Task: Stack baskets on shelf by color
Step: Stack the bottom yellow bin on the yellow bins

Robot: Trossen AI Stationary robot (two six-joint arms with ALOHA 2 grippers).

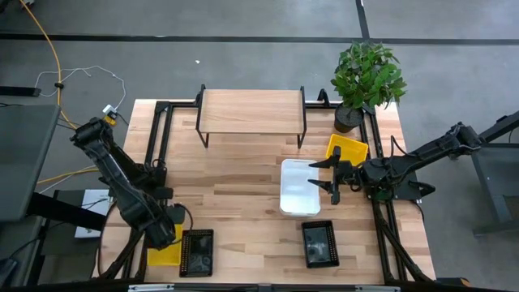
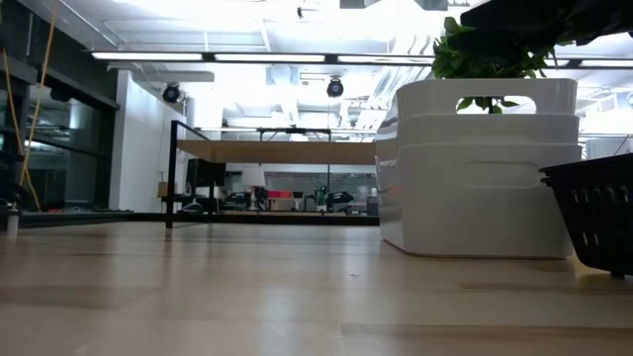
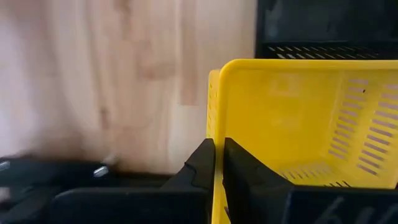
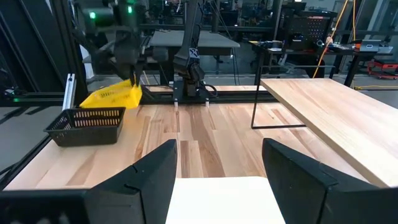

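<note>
left wrist view shows the left tool [image 3: 218, 163] clenched on the wall of a yellow grid-walled plastic basket [image 3: 311, 124] near the bench's front left corner, beside a black grid basket [image 1: 197, 251]. the right tool [image 1: 331, 175] hangs released at the stacked solid white bins [image 1: 298, 187] mid-bench; the light wood shelf [image 1: 251, 111] stands at the back edge.

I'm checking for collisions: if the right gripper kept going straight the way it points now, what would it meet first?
Probably the left arm. The open right gripper points nearly level across the table, above the white basket's rim, fingers either side in the right wrist view. How high it sits above the rim is unclear.
</note>
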